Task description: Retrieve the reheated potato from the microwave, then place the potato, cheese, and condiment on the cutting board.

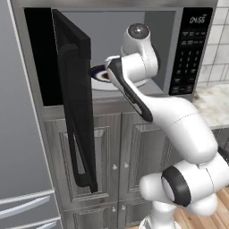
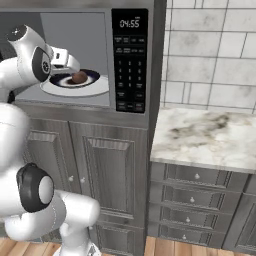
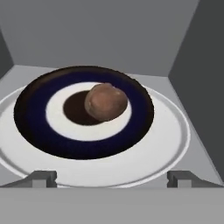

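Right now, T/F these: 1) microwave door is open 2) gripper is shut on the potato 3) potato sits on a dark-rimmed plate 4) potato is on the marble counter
1) The microwave door is open: true.
2) The gripper is shut on the potato: false. Its jaws stand open, short of the potato, not touching it.
3) Potato sits on a dark-rimmed plate: true, on the white turntable.
4) Potato on the marble counter: false. It is inside the microwave.
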{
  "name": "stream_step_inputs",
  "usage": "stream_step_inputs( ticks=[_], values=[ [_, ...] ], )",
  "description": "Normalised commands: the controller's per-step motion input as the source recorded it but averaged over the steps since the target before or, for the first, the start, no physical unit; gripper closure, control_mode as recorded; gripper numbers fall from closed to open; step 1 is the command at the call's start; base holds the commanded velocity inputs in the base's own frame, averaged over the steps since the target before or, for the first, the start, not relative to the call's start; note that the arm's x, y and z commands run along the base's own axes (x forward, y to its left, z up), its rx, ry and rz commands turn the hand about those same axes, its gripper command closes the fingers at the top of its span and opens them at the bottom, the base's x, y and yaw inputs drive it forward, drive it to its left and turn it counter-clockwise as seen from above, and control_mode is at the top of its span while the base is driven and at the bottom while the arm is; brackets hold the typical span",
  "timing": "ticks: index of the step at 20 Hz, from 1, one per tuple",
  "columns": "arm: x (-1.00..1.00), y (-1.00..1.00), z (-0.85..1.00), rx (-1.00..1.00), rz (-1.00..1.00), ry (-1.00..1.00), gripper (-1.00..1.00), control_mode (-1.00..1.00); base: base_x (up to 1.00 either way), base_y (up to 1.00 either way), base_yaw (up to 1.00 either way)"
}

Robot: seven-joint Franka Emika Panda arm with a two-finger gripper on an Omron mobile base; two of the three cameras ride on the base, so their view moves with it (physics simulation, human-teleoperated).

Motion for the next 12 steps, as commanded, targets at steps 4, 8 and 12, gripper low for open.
stream_step_inputs(
  ticks=[4,8,12],
  values=[
    [0.64,0.03,-0.24,0.0,-0.04,0.0,-1.0,-1.0,0.0,0.0,0.0],
    [0.63,0.0,-0.25,0.0,-0.04,0.0,-1.0,-1.0,0.0,0.0,0.0],
    [0.67,0.01,-0.11,0.0,-0.04,0.0,-1.0,-1.0,0.0,0.0,0.0]
  ],
)
